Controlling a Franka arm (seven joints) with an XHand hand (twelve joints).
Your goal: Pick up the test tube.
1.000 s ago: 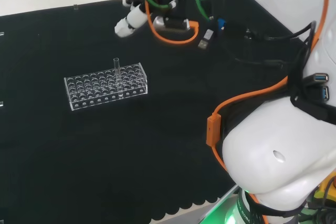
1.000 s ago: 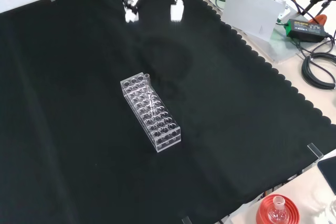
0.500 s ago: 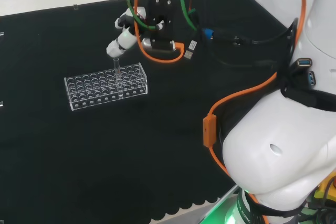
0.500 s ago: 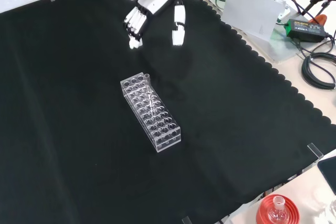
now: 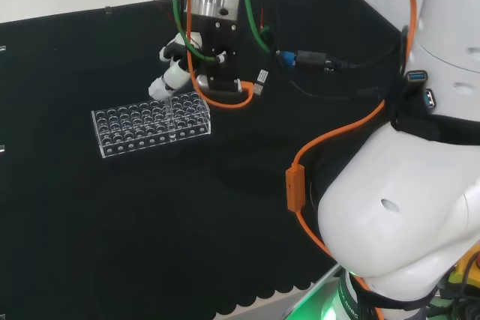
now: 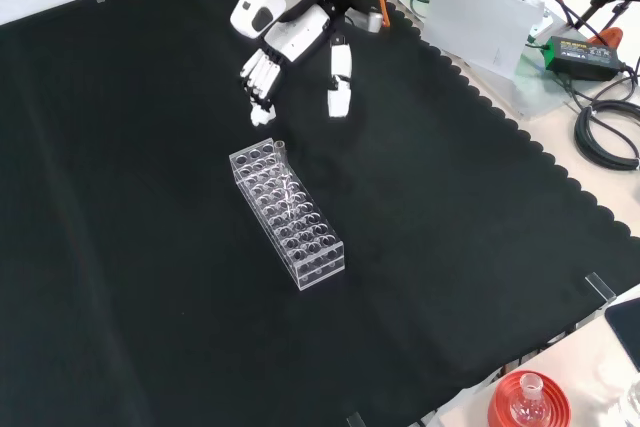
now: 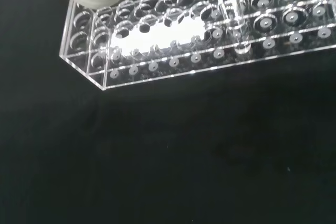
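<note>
Black cloth point(image 6: 150, 277) — pale bench edge point(image 6: 590, 237) beyond.

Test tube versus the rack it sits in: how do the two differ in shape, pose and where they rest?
The test tube is a single slim cylinder; the rack is a long block full of round holes. The test tube stands upright in one hole, while the rack lies flat on the black cloth. Both are clear, and the hand, fingers relaxed, holds neither.
</note>
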